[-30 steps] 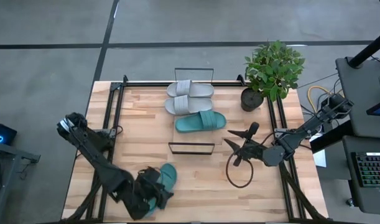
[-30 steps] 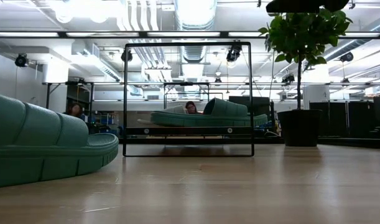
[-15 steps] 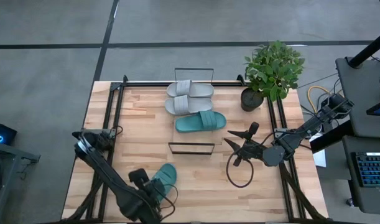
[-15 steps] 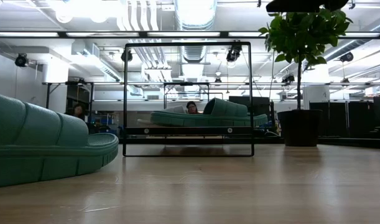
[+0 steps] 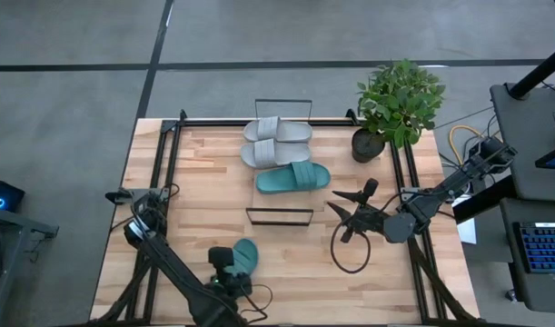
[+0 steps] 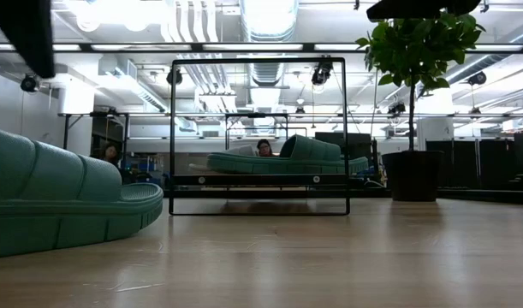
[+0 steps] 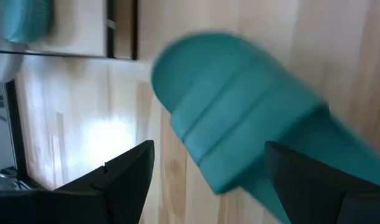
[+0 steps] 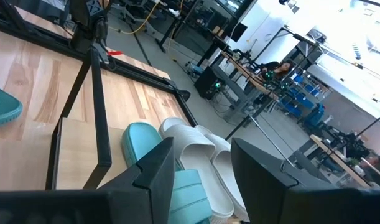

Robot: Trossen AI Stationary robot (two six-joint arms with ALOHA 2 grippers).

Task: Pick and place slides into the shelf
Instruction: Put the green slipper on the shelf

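One teal slide (image 5: 243,256) remains off the shelf (image 5: 281,202).
Left end effector (image 7: 205,177), open above it, may skid off the rubbery strap.

Wooden table (image 5: 195,173) carries shelf (image 5: 281,204), plant pot (image 5: 368,143), teal slide (image 5: 242,256).

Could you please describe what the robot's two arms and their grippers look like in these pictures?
Both arms are dark, nearly black, built of slim jointed segments. The left gripper has two flat, matte black fingers with angular, tapered ends. The right gripper has the same blocky dark fingers. A black cable loops in a ring from the right gripper above the table. No markings are visible.
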